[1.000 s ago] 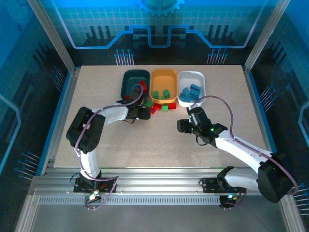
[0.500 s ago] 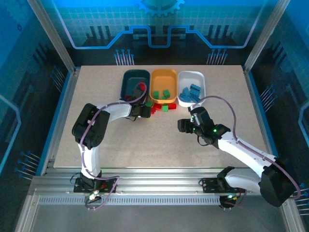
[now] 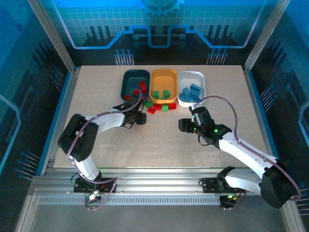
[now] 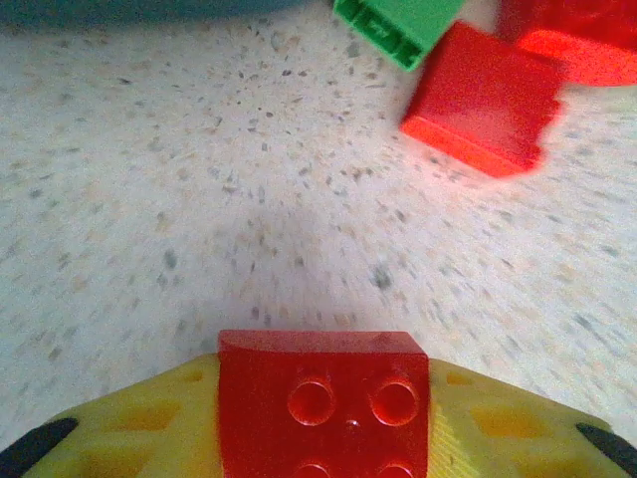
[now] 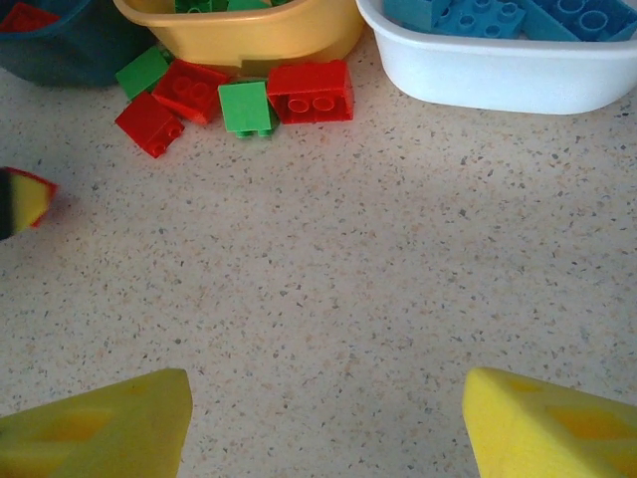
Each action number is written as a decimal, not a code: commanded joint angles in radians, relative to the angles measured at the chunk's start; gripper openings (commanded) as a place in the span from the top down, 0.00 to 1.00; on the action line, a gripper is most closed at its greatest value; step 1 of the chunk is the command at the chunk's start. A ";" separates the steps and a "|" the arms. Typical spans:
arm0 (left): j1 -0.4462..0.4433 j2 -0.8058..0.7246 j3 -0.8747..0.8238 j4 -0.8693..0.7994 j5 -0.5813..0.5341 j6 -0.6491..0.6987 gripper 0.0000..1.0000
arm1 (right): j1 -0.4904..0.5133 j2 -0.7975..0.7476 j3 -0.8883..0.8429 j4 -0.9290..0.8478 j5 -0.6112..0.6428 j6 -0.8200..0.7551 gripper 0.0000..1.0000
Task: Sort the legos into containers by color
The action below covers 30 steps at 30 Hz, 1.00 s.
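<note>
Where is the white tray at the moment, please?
In the top view, the white tray sits far back on the table, rightmost of three, beside the orange tray, holding blue bricks.

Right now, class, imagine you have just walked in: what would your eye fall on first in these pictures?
A row of three trays at the far side of the table: dark teal tray, orange tray, and white tray holding blue bricks. Loose red and green bricks lie in front of the orange one. The left gripper grips a red brick; the right gripper hangs open over bare table.
</note>
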 commanded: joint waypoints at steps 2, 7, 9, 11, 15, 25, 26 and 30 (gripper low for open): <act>0.007 -0.172 0.061 -0.080 -0.014 -0.023 0.59 | -0.012 0.004 0.010 0.013 -0.046 0.021 0.27; 0.071 -0.062 0.276 -0.187 0.003 -0.029 0.58 | -0.010 0.051 0.106 -0.026 -0.092 0.005 0.27; 0.103 0.027 0.375 -0.222 0.045 -0.042 0.58 | -0.005 0.078 0.137 -0.041 -0.075 -0.012 0.27; 0.136 0.121 0.474 -0.248 0.067 -0.067 0.58 | 0.003 0.099 0.128 -0.027 -0.034 0.004 0.27; 0.169 0.266 0.633 -0.284 0.105 -0.114 0.54 | 0.032 0.097 0.007 0.108 0.040 0.056 0.27; 0.098 0.213 0.633 -0.194 0.160 -0.060 0.01 | 0.045 0.111 -0.014 0.115 0.085 0.054 0.26; 0.071 0.178 0.589 -0.186 0.145 -0.049 0.01 | 0.045 0.113 -0.017 0.119 0.086 0.057 0.26; -0.024 0.061 0.342 -0.086 0.079 -0.040 0.03 | 0.041 0.123 -0.025 0.124 0.106 0.094 0.26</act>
